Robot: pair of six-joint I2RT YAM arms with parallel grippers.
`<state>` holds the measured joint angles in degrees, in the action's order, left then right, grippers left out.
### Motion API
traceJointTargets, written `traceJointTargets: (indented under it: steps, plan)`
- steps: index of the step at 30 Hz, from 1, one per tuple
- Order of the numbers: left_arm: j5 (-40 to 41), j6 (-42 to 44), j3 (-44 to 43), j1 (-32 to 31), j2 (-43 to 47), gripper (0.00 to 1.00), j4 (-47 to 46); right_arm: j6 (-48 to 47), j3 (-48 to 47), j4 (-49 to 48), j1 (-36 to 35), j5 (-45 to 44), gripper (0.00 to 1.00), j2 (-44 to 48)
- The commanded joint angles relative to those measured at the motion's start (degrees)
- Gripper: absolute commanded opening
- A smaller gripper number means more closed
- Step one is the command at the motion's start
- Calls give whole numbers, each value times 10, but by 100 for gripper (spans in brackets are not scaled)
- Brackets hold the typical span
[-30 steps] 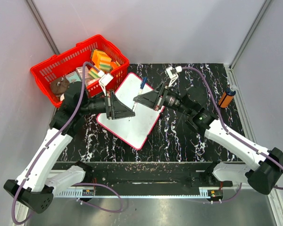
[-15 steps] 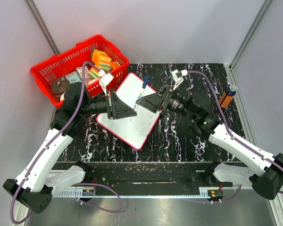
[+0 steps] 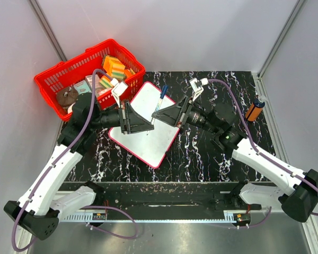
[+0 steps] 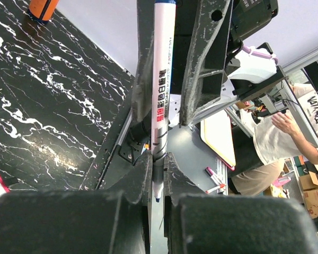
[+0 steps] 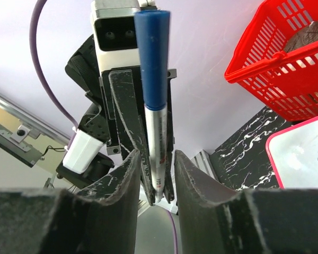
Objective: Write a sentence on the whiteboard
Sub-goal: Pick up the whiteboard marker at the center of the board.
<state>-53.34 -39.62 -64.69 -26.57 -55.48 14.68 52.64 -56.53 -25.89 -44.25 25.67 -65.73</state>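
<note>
The black marbled bench [image 3: 212, 153] fills the middle of the overhead view. The left arm [image 3: 53, 164] and right arm [image 3: 265, 161] both reach in toward the middle. A red basket [image 3: 53, 79] sits at the far left corner, stuffed with colourful packs [image 3: 114, 66].

The whiteboard [image 3: 153, 143] lies flat mid-bench, turned at an angle, with its far left edge just beside the basket. Both grippers hang over its far half, and the left one hides part of it.

The right gripper [image 3: 161, 112] has its jaws closing around a marker [image 3: 159, 103], with the blue cap pointing away from the arm bases. The left gripper [image 3: 147, 126] meets the marker's lower end. The tip shows in the narrow slot between its jaws, but I honestly can't tell if they pinch it.

A small orange cylinder [image 3: 254, 110] sits near the right edge, well apart from everything else.
</note>
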Motion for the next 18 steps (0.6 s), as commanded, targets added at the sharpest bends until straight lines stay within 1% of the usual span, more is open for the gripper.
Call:
traceJointTargets:
  steps: [1,6,7,8,9,10,12,13,14,15,16,17,18]
  plan:
    - [2,-12,4,-1,12,0,-34,8,-7,-37,-4,8,35,1]
    - [0,-13,9,-2,13,0,-36,7,-10,-36,-4,5,33,3]
    - [0,-13,10,-2,13,0,-36,8,-14,-36,-4,8,30,2]
    - [1,-13,11,-2,13,0,-36,7,-16,-34,-3,10,25,-3]
    - [1,-13,11,-2,13,0,-36,8,-18,-31,-4,11,7,-4]
    - [3,-13,11,-2,14,0,-38,7,-22,-28,-4,12,0,-6]
    - [3,-13,11,-2,15,0,-38,5,-22,-19,-3,10,0,-6]
    - [3,-13,12,-2,15,4,-36,5,-17,-18,-4,3,0,-5]
    - [5,-11,12,-2,16,37,-33,1,-14,-8,-3,-2,0,2]
    - [14,-7,13,-2,17,52,-19,-3,-11,-1,-4,-9,0,6]
    - [23,5,12,-2,20,62,-6,-14,-7,7,-4,-25,0,11]
    - [33,12,18,-2,31,77,6,-21,-5,34,-4,-36,0,25]
    - [62,19,25,-1,38,82,31,-28,-2,49,-4,-47,0,32]
